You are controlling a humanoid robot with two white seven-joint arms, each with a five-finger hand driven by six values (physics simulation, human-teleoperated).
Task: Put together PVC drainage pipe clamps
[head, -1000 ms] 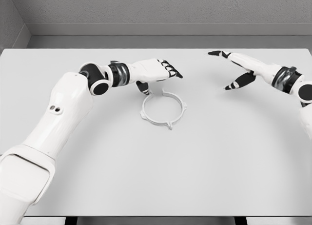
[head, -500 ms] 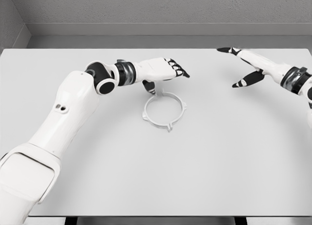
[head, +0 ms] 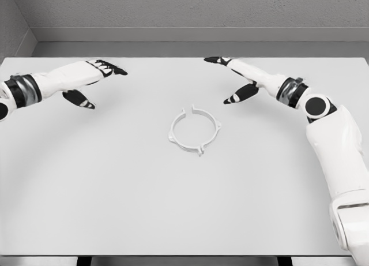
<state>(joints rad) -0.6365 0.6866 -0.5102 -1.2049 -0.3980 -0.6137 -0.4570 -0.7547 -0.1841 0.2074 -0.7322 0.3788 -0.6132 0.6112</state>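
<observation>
Clamp ring: a thin white split ring with small lugs around its rim, lying flat on the table, with its gap facing the far side. Neither hand touches it.

Right hand: fingers apart and extended, holding nothing. The ring lies near it, below and to its left as the head view shows it — nearer to this hand than to the other.

Left hand: fingers spread, thumb hanging below the palm, empty. The ring sits well apart from it, off toward the right hand's side.

Second clamp part: it is on the table; the ring is two half-clamps laid end to end, meeting at the near side.

Risk – weak grip: the ring is thin and lies flat, so the fingertips have little edge to get under. A pinch from above would likely press it to the table or skid it away.

Risk – spreading: the ring is open at its gap. I judge it may flex or twist if it is squeezed across that gap.

Risk – snagging: the lugs stick out from the rim and a finger sweeping in low could catch one and spin the ring.

Risk – poor contrast: white ring on a pale table — a small aiming error could go unnoticed.
</observation>
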